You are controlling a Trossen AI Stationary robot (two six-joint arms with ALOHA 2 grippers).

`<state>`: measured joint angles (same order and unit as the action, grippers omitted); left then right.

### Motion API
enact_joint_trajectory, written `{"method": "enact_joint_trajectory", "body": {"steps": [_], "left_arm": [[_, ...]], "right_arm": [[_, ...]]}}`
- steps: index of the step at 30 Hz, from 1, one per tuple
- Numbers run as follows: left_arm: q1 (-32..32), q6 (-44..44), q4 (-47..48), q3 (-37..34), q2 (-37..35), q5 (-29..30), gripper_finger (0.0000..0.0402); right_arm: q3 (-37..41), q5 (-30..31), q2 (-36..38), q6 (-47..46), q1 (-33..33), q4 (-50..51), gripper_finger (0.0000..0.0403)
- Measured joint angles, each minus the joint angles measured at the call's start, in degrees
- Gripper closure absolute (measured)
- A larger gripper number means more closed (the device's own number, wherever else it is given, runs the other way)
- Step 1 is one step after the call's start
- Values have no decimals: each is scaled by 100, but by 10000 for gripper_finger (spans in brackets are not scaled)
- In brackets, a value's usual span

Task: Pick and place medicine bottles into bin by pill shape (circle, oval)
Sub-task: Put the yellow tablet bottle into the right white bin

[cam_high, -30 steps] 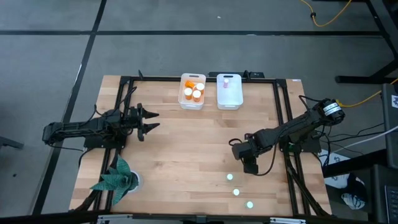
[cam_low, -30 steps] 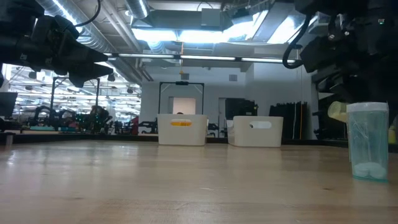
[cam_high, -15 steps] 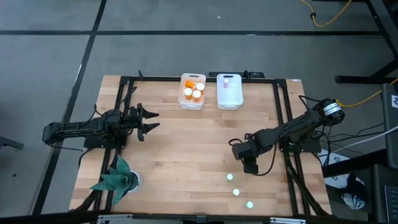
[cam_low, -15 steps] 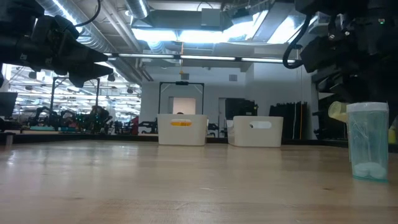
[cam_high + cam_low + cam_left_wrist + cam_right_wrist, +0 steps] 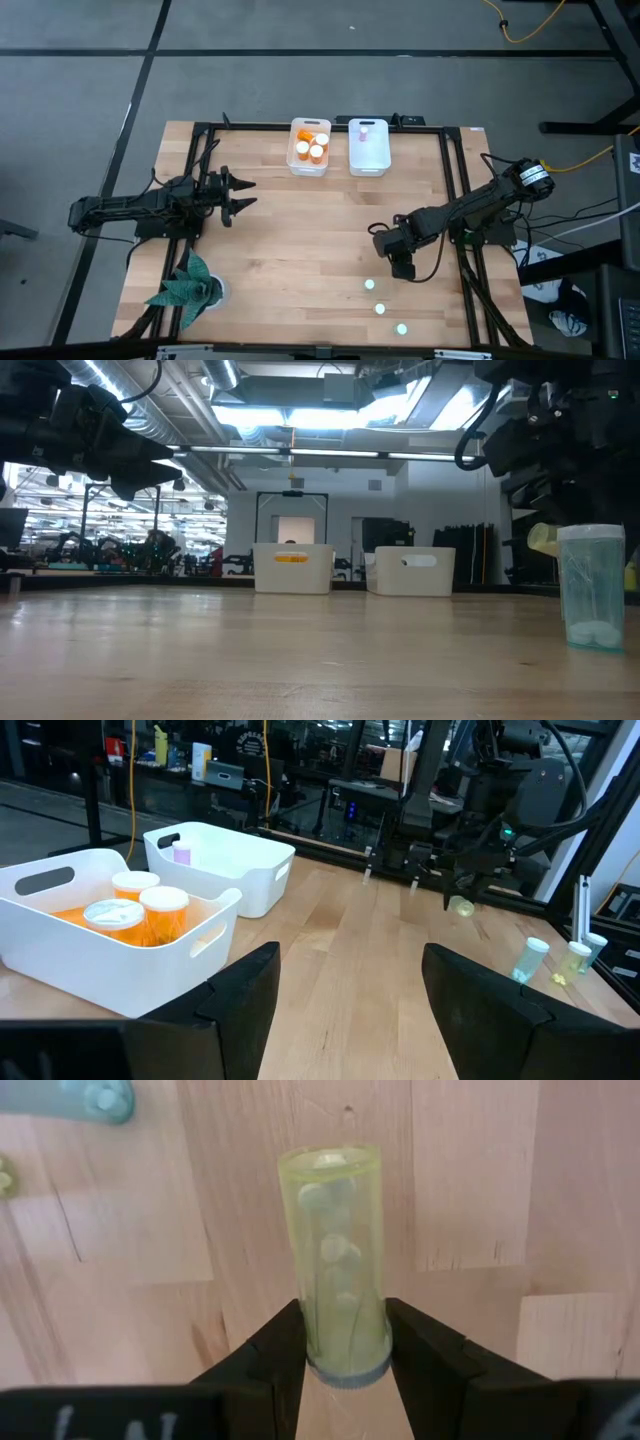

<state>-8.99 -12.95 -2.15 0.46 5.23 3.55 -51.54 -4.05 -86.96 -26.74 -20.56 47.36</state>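
Two white bins sit at the far edge of the table point(image 5: 300, 230): the left bin point(image 5: 309, 160) holds orange bottles point(image 5: 140, 905), the right bin point(image 5: 368, 158) one small bottle. The right end effector point(image 5: 345, 1350) is clamped on a pale green bottle point(image 5: 338, 1250) above the table's right side, near three small bottles point(image 5: 380, 308) standing there. The left end effector point(image 5: 240, 194) hovers at the left, fingers apart.

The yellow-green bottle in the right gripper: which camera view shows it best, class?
Right wrist view: the yellow-green bottle fills the picture, pills visible, clamped in the right gripper. Left wrist view shows it small; low view, partly hidden; high view hides it.
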Motion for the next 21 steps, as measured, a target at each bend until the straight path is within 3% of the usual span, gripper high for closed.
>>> {"method": "enact_joint_trajectory", "body": {"steps": [21], "left_arm": [[-1,-1,0,1,-1,1,165]], "right_arm": [[35,-2,4,-76,-8,-54,243]]}}
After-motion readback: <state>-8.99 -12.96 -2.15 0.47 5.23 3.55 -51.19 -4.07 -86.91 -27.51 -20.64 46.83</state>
